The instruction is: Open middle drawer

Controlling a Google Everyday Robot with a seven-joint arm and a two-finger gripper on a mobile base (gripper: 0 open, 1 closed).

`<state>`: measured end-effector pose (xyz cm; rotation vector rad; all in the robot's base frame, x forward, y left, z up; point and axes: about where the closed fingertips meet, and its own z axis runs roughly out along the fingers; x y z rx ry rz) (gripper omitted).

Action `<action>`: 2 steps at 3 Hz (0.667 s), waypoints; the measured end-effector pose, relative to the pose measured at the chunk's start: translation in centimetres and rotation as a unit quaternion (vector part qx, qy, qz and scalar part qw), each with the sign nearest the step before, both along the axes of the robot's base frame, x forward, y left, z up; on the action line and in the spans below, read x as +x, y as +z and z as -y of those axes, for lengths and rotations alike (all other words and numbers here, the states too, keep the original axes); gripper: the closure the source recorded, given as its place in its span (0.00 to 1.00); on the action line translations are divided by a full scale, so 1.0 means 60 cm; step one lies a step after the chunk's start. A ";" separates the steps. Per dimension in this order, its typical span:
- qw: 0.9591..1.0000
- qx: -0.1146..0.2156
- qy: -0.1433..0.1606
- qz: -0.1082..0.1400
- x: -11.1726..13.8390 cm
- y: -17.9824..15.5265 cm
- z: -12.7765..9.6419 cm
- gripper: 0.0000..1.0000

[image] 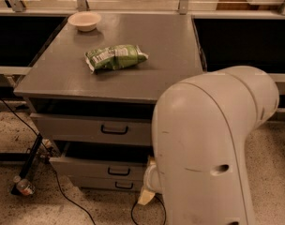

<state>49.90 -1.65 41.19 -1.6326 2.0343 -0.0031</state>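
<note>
middle drawer: sticks out toward camera, long side left-right
gripper: at its right end, open/closed can't tell
floor: speckled

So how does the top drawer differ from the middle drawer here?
The top drawer has a taller front; the middle drawer is shallower. The top drawer's handle is wider, the middle drawer's smaller. The gripper sits at the middle drawer's right end, not the top drawer's. Both are grey with black handles.
</note>
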 end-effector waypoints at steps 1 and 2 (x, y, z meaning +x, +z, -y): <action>0.999 -0.011 0.033 0.001 -0.022 -0.015 -0.022 0.00; 0.999 -0.015 0.044 -0.001 -0.007 -0.027 -0.035 0.00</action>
